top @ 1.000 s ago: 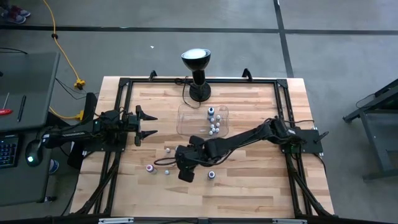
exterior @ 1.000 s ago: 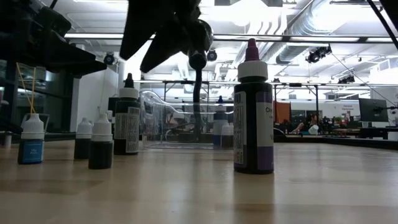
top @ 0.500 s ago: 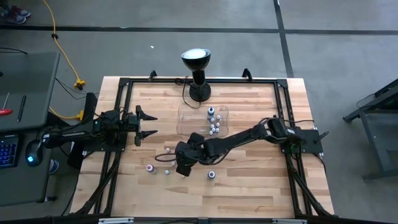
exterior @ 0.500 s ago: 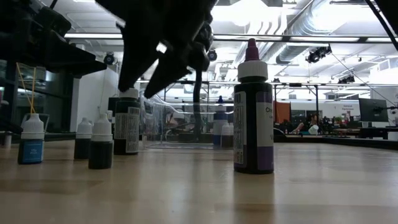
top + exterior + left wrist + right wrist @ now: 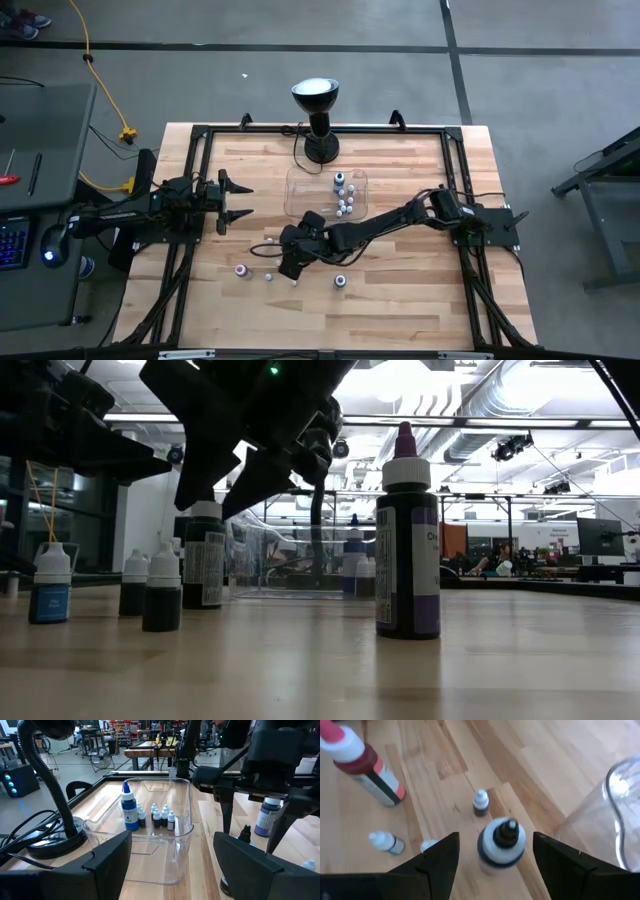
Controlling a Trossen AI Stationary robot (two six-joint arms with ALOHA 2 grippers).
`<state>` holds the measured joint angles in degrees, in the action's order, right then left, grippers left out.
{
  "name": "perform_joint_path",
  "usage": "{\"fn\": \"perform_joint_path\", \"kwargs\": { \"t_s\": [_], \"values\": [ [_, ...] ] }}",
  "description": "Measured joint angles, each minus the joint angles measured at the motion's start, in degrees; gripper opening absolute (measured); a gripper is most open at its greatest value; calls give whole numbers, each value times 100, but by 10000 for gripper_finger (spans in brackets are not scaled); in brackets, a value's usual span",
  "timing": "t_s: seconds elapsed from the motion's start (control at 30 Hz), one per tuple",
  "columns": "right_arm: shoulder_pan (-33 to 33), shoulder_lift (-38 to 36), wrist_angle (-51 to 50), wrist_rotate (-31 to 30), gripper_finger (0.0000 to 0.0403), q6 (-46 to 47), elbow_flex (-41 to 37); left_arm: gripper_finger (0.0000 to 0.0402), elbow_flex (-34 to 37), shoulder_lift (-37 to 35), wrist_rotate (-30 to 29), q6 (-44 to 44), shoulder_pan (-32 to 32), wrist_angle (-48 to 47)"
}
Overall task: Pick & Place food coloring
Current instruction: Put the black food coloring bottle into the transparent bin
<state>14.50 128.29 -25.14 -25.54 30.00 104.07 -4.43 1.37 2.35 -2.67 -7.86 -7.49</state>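
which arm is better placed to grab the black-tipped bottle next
Right. The right gripper hangs open directly over the black-tipped bottle, fingers either side. The left gripper waits open near the table's left edge, away from the loose bottles.

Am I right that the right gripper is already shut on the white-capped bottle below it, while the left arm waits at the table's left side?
Not quite: the right gripper is open, its fingers either side of the white-capped, black-tipped dropper bottle without closing on it, as the right wrist view shows. The rest holds: the left gripper waits at the table's left side.

bottles in tray, lamp behind tray
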Motion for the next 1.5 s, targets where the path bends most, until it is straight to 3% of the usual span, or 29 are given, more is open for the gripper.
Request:
{"fn": "perform_joint_path", "kwargs": {
  "t_s": [0.4,0.83,1.23,1.5],
  "values": [
    [-90,-2,15,4,230,-42,0,278,0,0,0,2,0,0],
    [-138,-2,-46,193,184,-44,0,278,2,0,0,0,0,0],
    [-138,-4,-44,193,112,-44,2,278,0,-1,0,0,0,0],
    [-136,-4,-44,195,111,-44,2,278,1,-1,0,1,0,0]
  ]
}}
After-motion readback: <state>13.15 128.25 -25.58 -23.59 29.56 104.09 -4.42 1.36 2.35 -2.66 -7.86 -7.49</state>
